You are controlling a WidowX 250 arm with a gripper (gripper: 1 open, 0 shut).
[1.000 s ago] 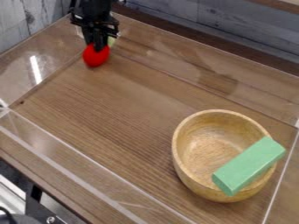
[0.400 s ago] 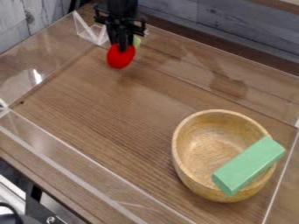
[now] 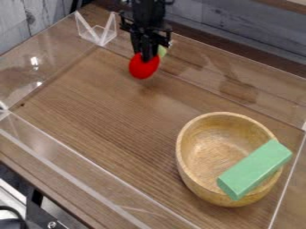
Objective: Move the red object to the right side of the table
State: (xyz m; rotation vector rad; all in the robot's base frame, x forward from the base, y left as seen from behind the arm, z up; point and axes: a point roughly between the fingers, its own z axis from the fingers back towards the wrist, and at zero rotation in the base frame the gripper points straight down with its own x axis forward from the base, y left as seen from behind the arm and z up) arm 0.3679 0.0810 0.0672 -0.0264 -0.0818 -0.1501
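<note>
Red object (image 3: 143, 67) shifts right along the far edge vs a second ago, carried by gripper (image 3: 146, 55)
Jaws pinch its top, fruit just above the table (image 3: 107, 125), near the back wall; no readable writing anywhere; open wood between it and wooden bowl (image 3: 203, 152) with green block (image 3: 255, 168) at right
</note>
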